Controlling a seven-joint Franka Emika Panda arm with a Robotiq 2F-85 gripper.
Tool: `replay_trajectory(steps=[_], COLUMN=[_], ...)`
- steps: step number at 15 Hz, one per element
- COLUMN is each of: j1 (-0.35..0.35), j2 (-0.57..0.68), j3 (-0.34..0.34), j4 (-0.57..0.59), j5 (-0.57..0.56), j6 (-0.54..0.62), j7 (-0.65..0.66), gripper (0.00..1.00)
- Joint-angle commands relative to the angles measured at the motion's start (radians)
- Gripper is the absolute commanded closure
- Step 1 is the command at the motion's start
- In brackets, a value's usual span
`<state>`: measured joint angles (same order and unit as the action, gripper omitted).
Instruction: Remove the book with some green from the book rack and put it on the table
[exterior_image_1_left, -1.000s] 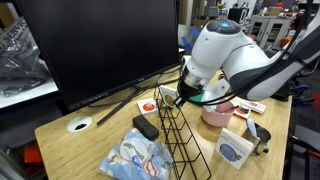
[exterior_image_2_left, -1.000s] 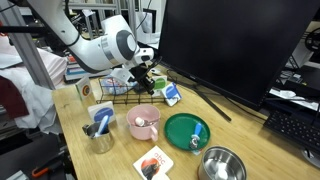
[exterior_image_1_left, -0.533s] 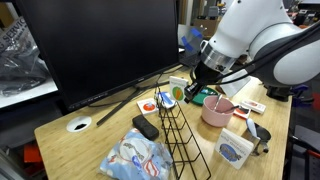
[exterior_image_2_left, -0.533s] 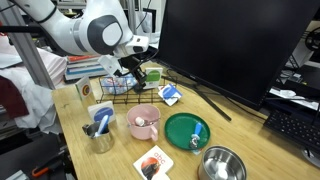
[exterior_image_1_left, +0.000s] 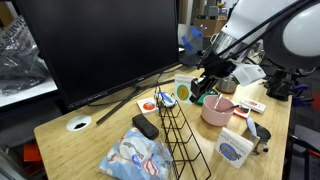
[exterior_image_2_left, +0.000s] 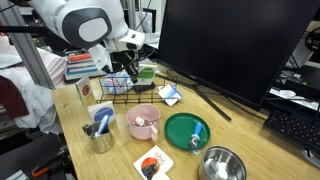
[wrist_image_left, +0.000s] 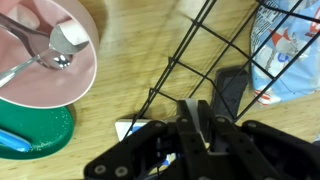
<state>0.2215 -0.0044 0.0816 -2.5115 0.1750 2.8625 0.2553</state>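
the claw (exterior_image_1_left: 198, 92) is clenched on the book with some green (exterior_image_1_left: 183, 88), holding it in the air just above the book rack (exterior_image_1_left: 178, 135), clear of the worktop (exterior_image_1_left: 90, 140).

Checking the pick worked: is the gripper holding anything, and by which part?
Yes: the gripper is shut on the book with some green, gripping it by one edge, above the book rack.

Wire book rack (exterior_image_1_left: 179, 132), wood-grain table (exterior_image_1_left: 104, 127)
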Motion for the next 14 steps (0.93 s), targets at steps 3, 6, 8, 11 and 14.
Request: replay_trajectory(steps=[3, 6, 8, 11, 14], j1=[-0.017, -0.021, -0.019, -0.015, 0.005], j2=[-0.088, -0.113, -0.131, -0.169, -0.212], j3=[0.016, 0.013, 0.015, 0.027, 0.054], j4=[-0.031, -0.055, -0.079, -0.134, -0.187], j5=[0.23, 0.264, 0.27, 0.252, 0.257], j6=[-0.144, -0.217, -0.246, -0.234, -0.202], j7=[-0.132, -0.136, -0.132, -0.107, -0.085], gripper=[0.96, 0.96, 0.96, 0.96, 0.96])
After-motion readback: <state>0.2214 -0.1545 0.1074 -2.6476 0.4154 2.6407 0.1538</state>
